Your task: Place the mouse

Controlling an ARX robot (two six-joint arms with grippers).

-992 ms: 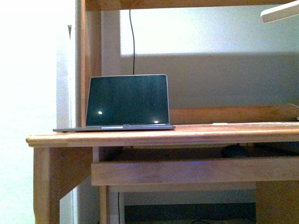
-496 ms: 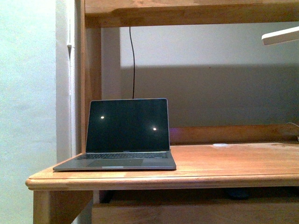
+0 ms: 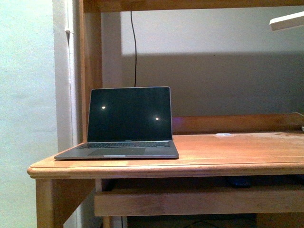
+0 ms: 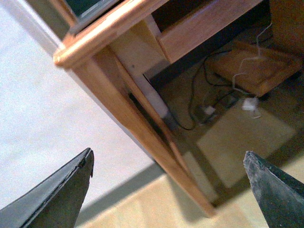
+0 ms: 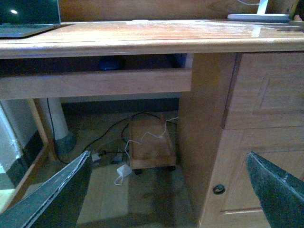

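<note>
Laptop (image 3: 128, 123) is open, screen dark, on the left end of the desk (image 3: 228, 152). Everything below is placed off it.

Mouse (image 5: 112, 63): not on the top. It's a dark rounded shape below and to the right of the laptop, in the slot under the desk top, behind the front rail (image 5: 95, 81). It's dim and partly hidden, so I can't tell exactly what it rests on.

Left tool (image 4: 167, 153): fingers spread wide, nothing between them. It's out past the laptop-end corner of the desk, lower than the laptop, camera looking at the desk leg (image 4: 142, 133) and floor.

Right tool (image 5: 168, 154): also wide, nothing held. It's well right of the laptop and below it, facing the space under the desk.

Neither arm shows in the front view.

Black cable (image 3: 135, 42) runs down the wall straight behind the laptop. White lamp arm (image 3: 287, 20) is high up, far right of it.
</note>
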